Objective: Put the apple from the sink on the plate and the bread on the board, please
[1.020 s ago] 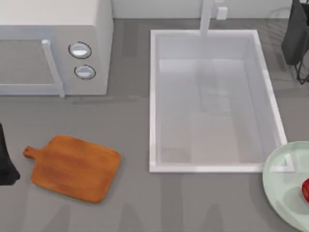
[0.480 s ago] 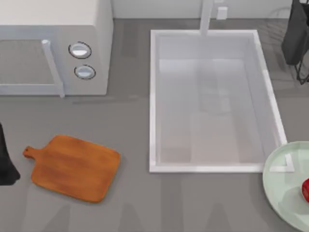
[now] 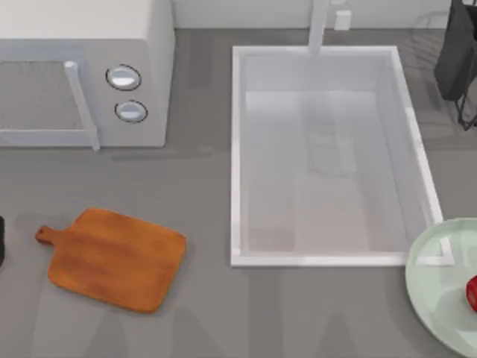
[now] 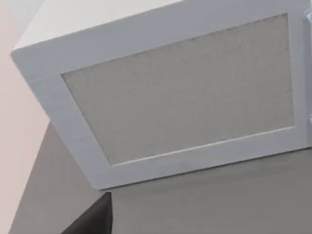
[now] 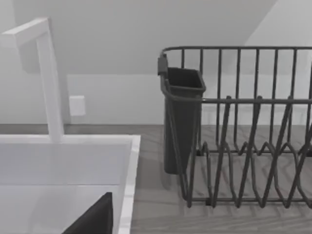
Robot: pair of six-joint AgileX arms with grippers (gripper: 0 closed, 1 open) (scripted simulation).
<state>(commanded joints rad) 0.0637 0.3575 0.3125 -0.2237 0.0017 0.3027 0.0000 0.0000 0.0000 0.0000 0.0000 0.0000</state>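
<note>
Glossy red apple (image 3: pixel 472 292) on flat mint plate (image 3: pixel 436 287).

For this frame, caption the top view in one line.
Apple on the plate beside the sink; board bare.

Little of the AgileX pair's own body is on show. At the counter's left edge, the top view catches a narrow sliver of the matte black rounded left arm casing (image 3: pixel 1 242), plain, with no markings, cables or screws to be made out. Each wrist view has a dark charcoal wedge-shaped piece with a straight upright edge (flat and unmarked): the left one (image 4: pixel 92 219) and the right one (image 5: pixel 92 217).
</note>
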